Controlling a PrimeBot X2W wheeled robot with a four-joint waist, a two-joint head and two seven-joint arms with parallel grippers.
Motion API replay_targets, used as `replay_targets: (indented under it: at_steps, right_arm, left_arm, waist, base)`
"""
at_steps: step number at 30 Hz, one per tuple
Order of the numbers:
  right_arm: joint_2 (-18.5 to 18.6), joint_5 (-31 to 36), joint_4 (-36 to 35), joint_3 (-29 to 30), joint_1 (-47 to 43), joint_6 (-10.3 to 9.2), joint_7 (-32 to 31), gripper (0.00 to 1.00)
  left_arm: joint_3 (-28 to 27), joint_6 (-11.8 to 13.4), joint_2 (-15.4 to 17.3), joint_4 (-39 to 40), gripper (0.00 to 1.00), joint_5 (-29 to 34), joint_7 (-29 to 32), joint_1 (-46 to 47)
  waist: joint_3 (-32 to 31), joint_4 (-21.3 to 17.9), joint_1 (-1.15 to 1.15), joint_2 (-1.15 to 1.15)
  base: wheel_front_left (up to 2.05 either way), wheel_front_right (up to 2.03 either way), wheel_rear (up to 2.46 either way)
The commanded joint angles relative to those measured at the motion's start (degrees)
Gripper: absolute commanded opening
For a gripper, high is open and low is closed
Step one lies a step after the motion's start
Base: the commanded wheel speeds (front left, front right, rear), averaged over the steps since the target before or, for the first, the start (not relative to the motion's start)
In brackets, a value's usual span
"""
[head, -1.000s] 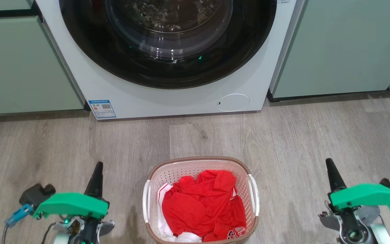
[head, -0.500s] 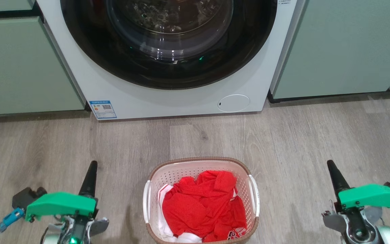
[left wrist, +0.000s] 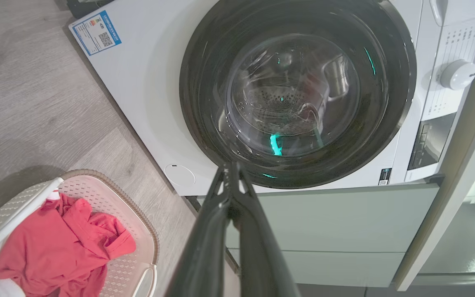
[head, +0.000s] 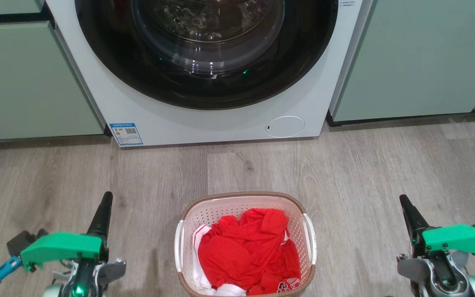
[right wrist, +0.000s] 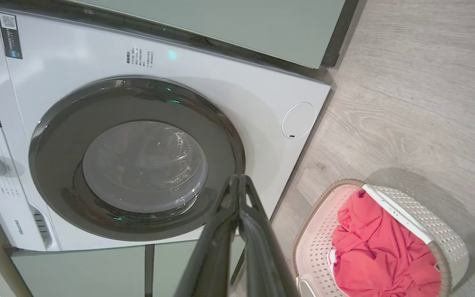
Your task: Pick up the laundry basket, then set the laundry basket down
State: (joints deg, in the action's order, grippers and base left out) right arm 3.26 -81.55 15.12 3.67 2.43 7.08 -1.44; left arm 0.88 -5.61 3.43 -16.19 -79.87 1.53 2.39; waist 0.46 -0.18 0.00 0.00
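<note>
The laundry basket (head: 217,208) stands on the wood floor at the bottom centre of the head view, pale and perforated with a brown rim and white side handles, holding red and white clothes. It also appears in the left wrist view (left wrist: 109,194) and the right wrist view (right wrist: 435,231). My left gripper (head: 106,197) hangs well to the basket's left, shut and empty, its tips together (left wrist: 231,167). My right gripper (head: 403,200) hangs well to the basket's right, also shut with nothing in it (right wrist: 237,179). Neither touches the basket.
A white front-loading washing machine (head: 155,119) with a dark round door stands straight ahead, beyond the basket. Pale green cabinets (head: 410,57) flank it on both sides. Bare wood floor (head: 365,165) lies between basket and machine.
Both grippers have drifted outward, the left one further left, the right one further right. The basket has stayed put; the picture shifted a touch.
</note>
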Motion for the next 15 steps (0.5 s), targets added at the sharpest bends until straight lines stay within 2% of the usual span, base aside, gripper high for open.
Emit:
replay_targets:
  at_steps: [1, 15]
  right_arm:
    - [0.81, -1.45, -1.65, -0.54, 3.28, 0.35, -0.50, 0.00]
    - [0.76, -9.14, -1.31, 0.82, 3.52, 0.39, -2.94, 0.00]
  left_arm:
    - [-2.35, -0.74, 0.66, 2.03, 0.00, -1.46, 0.43, 3.18]
    - [-4.95, -1.58, 0.58, 2.15, 0.00, -10.38, 2.86, 3.54]
  waist:
    - [-0.01, 0.01, 0.00, 0.00]
    - [-0.21, 0.13, 0.00, 0.00]
  base:
    - [0.00, 0.00, 0.00]
    - [0.00, 0.00, 0.00]
